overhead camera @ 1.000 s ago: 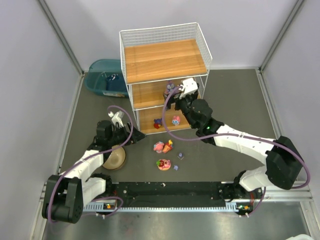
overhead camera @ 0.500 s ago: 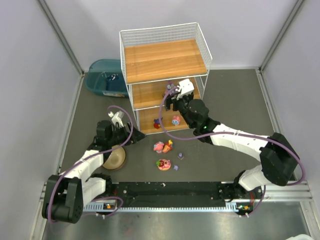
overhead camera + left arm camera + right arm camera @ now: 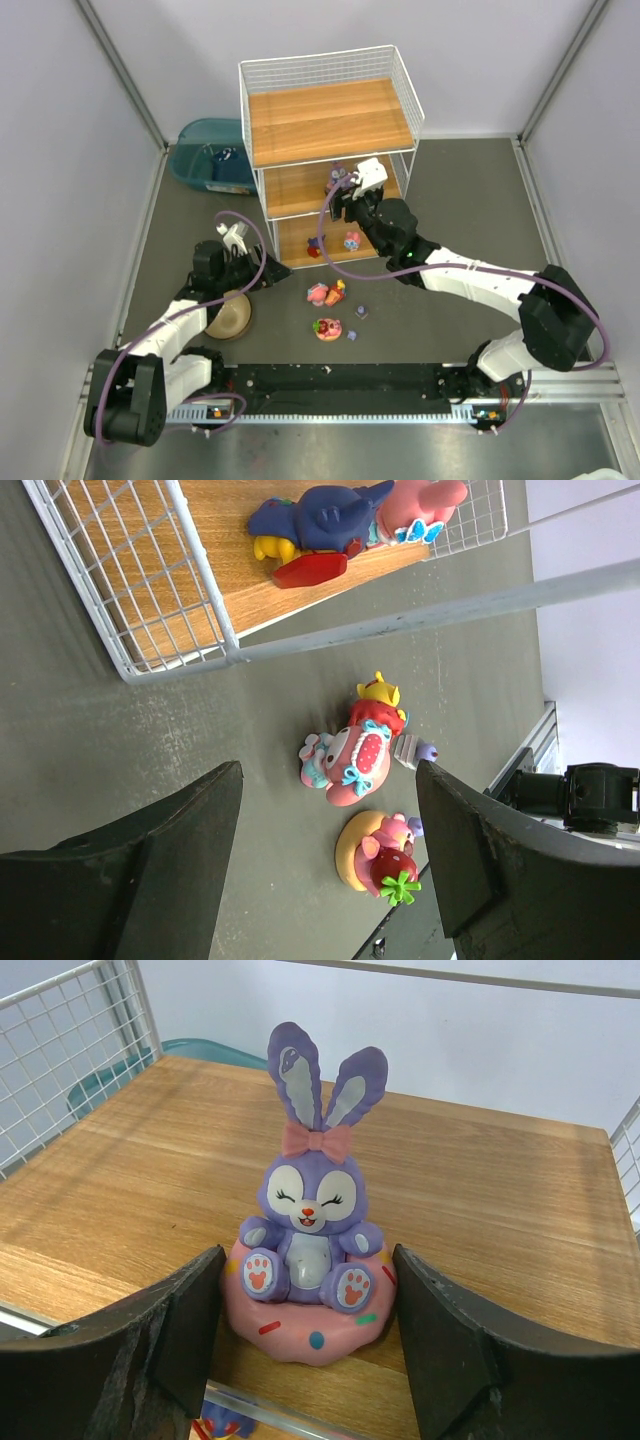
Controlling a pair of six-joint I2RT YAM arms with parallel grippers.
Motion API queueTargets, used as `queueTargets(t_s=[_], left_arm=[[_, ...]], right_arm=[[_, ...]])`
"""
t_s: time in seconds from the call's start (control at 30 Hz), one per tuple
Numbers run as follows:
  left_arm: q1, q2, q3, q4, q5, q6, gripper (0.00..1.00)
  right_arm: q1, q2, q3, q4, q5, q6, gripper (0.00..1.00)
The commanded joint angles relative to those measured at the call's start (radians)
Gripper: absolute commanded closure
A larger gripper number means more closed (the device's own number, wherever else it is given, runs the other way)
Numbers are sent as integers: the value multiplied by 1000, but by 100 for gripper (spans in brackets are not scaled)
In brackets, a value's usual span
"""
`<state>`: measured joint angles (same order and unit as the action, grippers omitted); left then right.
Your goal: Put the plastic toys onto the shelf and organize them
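Note:
The shelf (image 3: 330,120) stands at the back. My right gripper (image 3: 350,185) reaches onto its middle board (image 3: 500,1210). Its fingers press both sides of the pink donut base of the purple-eared bunny (image 3: 310,1230), which stands upright on the board. A blue toy (image 3: 320,525) and a pink toy (image 3: 415,505) lie on the bottom board. On the table lie a pink figurine (image 3: 350,765), a yellow one (image 3: 378,692), a strawberry-topped donut (image 3: 380,855) and two tiny purple pieces (image 3: 415,750). My left gripper (image 3: 330,860) is open and empty, low, left of them.
A teal bin (image 3: 210,155) stands left of the shelf. A tan bowl (image 3: 230,315) sits under my left arm. The shelf's wire wall (image 3: 60,1050) rises left of the bunny. Grey walls close in the table on both sides.
My right gripper has moved slightly left and deeper onto the middle board with the bunny. The left arm has not moved.

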<state>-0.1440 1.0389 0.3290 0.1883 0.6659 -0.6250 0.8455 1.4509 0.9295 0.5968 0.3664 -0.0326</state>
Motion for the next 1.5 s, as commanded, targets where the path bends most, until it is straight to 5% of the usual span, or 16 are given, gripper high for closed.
queueTargets(t_s=[0.0, 0.5, 1.47], left_arm=[[1, 4, 16, 51, 17, 13, 24], [1, -2, 13, 50, 18, 15, 24], [1, -3, 13, 50, 23, 13, 24]], right_arm=[[-6, 12, -4, -2, -9, 25, 39], [98, 66, 25, 8, 223, -9, 40], [159, 108, 83, -38, 246, 25, 36]])
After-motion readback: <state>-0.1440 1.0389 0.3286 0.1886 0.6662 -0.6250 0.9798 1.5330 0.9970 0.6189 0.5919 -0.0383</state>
